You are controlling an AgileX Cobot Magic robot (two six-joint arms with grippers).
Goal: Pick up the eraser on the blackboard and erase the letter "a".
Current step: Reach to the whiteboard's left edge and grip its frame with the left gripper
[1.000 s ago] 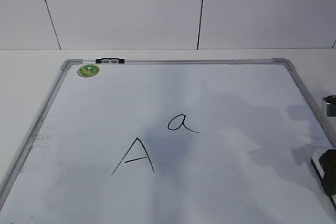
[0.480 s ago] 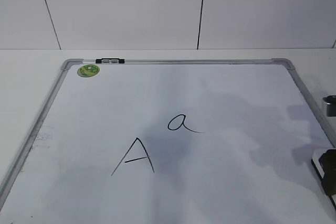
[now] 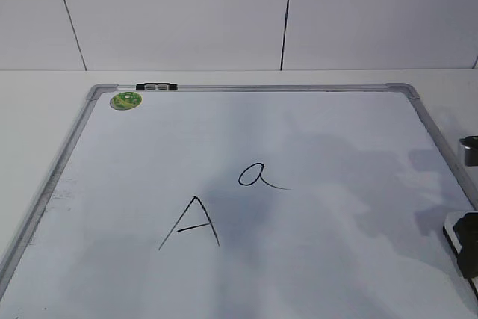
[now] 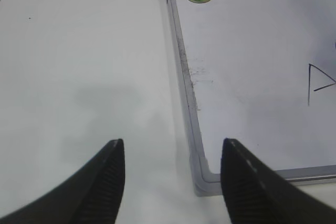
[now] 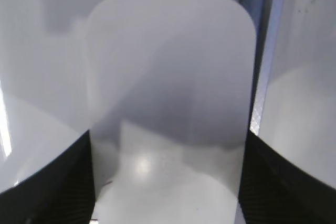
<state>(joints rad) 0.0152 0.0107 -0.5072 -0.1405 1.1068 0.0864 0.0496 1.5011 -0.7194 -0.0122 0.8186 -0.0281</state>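
Right jaws [image 5: 168, 182] stand wide, one either side of the white eraser [image 5: 170, 72]; contact unclear. Left jaws [image 4: 172, 182] gape empty above the tabletop [image 4: 79, 77], straddling the blackboard [image 4: 184, 77] corner.

You face a white panelled wall [image 3: 172, 13]; two thin dark seams run down it, one slanting at the left, one near the middle; a third just shows at the far right edge. Below it lies a white tabletop [image 3: 45, 110], plain and matte; its back edge meets the wall in a straight line. Light is soft and even; faint grey shadows fall on the tabletop in your left wrist view.
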